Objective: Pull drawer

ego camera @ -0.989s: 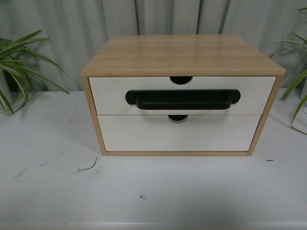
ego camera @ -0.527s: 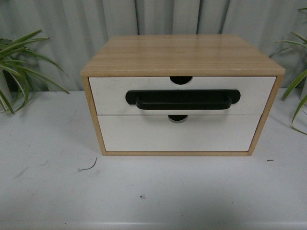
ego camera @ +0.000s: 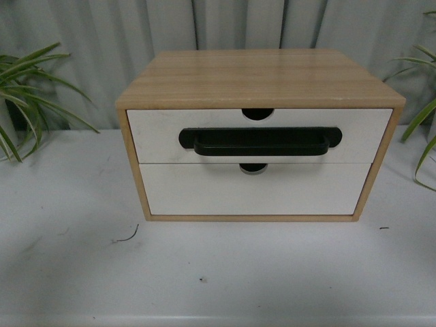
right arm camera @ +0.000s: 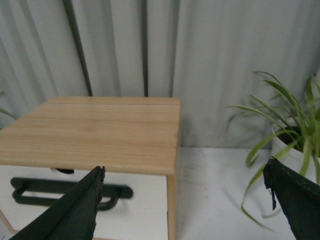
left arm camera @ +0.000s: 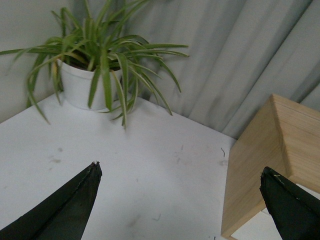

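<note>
1. The drawer (ego camera: pixel 259 125), a wide white-fronted wooden drawer, sits shut in the upper slot of a light wooden box cabinet (ego camera: pixel 259 78). Its face is level with the frame.
2. We count one long black bar handle (ego camera: pixel 259 142) across its face. One half-round notch (ego camera: pixel 257 114) is cut in its top edge.
3. Just beneath it is a second, plain white drawer front (ego camera: pixel 252 194) with a small notch of its own, also shut. That makes two fronts in one cabinet.
4. The cabinet has a flat, grained top and square edges. It stands on a matt white worktop (ego camera: pixel 218 272) marked by a few scuffs, and bare worktop lies in front of it and at both sides.
5. We see two green long-leaved plants, one at the left (ego camera: pixel 27 88) and one at the right (ego camera: pixel 422 116). A grey pleated curtain (ego camera: pixel 88 41) hangs behind.
6. The left hand (left arm camera: pixel 180 169) has its two black tapered fingers spread wide with nothing between them. It is over the worktop, apart from the cabinet's side.
7. The right hand (right arm camera: pixel 185 164) is likewise spread wide and holds nothing. It is held back in front of the cabinet, clear of the handle.
</note>
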Robot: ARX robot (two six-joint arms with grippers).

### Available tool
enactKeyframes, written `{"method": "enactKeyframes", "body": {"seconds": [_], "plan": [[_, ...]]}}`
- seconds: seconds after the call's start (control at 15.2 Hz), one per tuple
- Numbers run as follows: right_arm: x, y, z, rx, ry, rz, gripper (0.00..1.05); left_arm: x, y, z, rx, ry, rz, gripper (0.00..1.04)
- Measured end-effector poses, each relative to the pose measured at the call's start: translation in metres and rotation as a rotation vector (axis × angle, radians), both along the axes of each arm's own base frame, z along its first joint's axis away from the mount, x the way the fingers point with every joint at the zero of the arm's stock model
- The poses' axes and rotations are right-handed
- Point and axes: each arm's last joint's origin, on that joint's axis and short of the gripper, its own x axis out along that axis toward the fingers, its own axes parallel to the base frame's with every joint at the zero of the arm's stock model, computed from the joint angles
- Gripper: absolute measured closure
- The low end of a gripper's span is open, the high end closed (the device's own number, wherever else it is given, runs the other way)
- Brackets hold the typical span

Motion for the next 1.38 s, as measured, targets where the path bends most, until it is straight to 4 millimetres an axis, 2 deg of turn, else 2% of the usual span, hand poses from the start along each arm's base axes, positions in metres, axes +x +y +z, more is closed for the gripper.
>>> {"method": "enactKeyframes", "body": {"seconds": [0.13,0.2,0.33,0.4,0.53,0.66,0.92,1.05,1.19,1.38], "plan": [[0.054,0.019,0.015,-0.118,0.002,0.056,0.06,0.052,-0.013,0.012,0.040,0.026,-0.135,0.07],[0.071,0.028,0.016,-0.172,-0.007,0.093,0.06,0.069,-0.023,0.017,0.067,0.029,-0.223,0.07],[0.095,0.045,0.008,-0.347,0.000,0.247,0.06,0.099,-0.053,0.021,0.197,0.088,-0.476,0.07],[0.099,0.049,0.003,-0.459,0.006,0.340,0.06,0.108,-0.069,0.020,0.295,0.140,-0.626,0.07],[0.104,0.053,0.004,-0.652,-0.023,0.481,0.06,0.117,-0.089,0.026,0.451,0.189,-0.844,0.07],[0.116,0.047,0.010,-0.898,-0.053,0.629,0.06,0.128,-0.110,0.038,0.631,0.240,-1.048,0.07],[0.137,0.025,0.004,-1.323,-0.001,0.814,0.06,0.134,-0.150,0.033,0.943,0.428,-1.414,0.07],[0.142,0.021,-0.002,-1.426,0.086,0.899,0.06,0.145,-0.165,0.025,1.065,0.461,-1.464,0.07],[0.144,0.024,-0.006,-1.449,0.106,0.931,0.06,0.157,-0.172,0.015,1.103,0.477,-1.460,0.07],[0.149,0.047,-0.022,-1.456,0.073,1.009,0.06,0.171,-0.180,0.007,1.114,0.474,-1.455,0.07]]}}
